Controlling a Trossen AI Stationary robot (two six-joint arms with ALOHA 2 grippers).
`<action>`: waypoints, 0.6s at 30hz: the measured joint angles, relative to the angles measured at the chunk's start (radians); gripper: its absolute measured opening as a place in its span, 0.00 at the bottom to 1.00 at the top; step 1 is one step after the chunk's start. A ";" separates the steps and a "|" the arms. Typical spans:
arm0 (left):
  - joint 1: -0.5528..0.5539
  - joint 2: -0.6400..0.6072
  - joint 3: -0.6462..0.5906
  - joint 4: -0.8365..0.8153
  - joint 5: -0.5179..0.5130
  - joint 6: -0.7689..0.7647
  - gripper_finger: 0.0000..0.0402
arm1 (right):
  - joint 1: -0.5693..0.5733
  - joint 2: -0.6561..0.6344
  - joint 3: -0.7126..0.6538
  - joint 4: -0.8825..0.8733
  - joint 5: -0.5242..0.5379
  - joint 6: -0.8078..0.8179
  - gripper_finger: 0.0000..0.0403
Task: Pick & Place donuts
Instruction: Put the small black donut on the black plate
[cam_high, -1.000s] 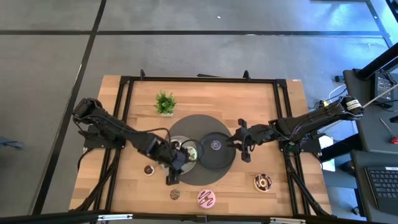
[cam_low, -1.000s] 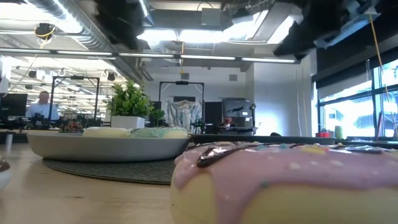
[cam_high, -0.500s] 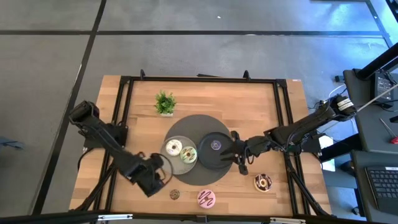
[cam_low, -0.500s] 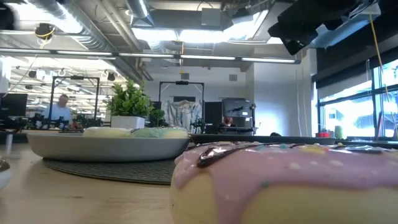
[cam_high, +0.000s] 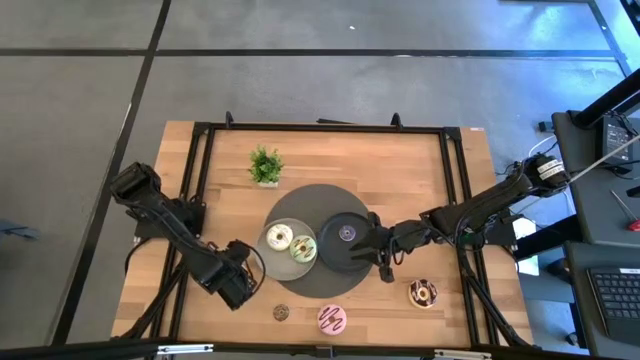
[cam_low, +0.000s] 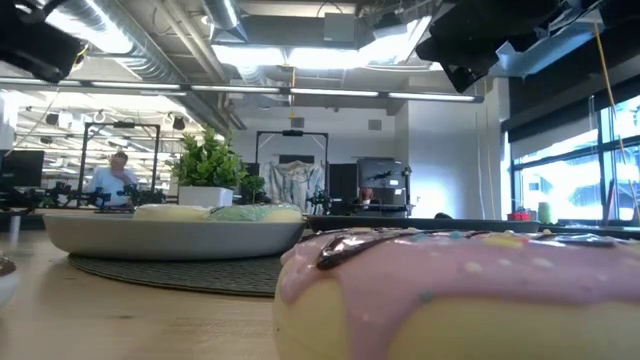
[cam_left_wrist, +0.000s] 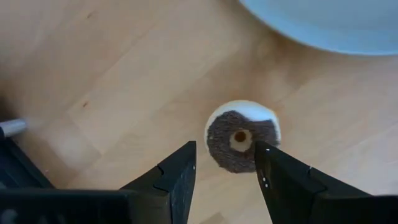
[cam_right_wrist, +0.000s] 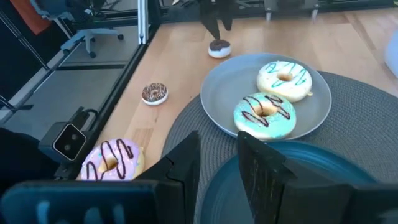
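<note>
Donuts (cam_high: 290, 244) sit on a grey plate (cam_high: 283, 228) on the wooden table (cam_high: 420, 170). Left gripper (cam_left_wrist: 225, 168) hovers open above a mini brown donut (cam_left_wrist: 242, 135); right gripper (cam_right_wrist: 216, 163), slightly open, reaches over the dark plate (cam_high: 345, 254).

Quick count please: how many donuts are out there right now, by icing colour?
Cream donut: 1
Green donut: 1
Pink donut: 1
Chocolate donut with white drizzle: 1
Small brown donuts: 2
Total: 6

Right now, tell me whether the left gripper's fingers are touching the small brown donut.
Apart. The left wrist view shows the left gripper open above the small brown donut, with wood visible between one finger and the donut.
</note>
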 joint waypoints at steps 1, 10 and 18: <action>0.000 0.000 -0.010 0.015 0.012 0.000 0.39 | 0.000 0.000 0.000 -0.001 0.000 0.000 0.27; 0.002 0.000 -0.064 0.065 0.039 -0.030 0.29 | 0.000 0.000 0.000 -0.001 -0.001 0.000 0.27; 0.003 0.000 -0.099 0.144 0.042 -0.035 0.18 | 0.000 0.000 0.000 -0.006 -0.001 0.000 0.27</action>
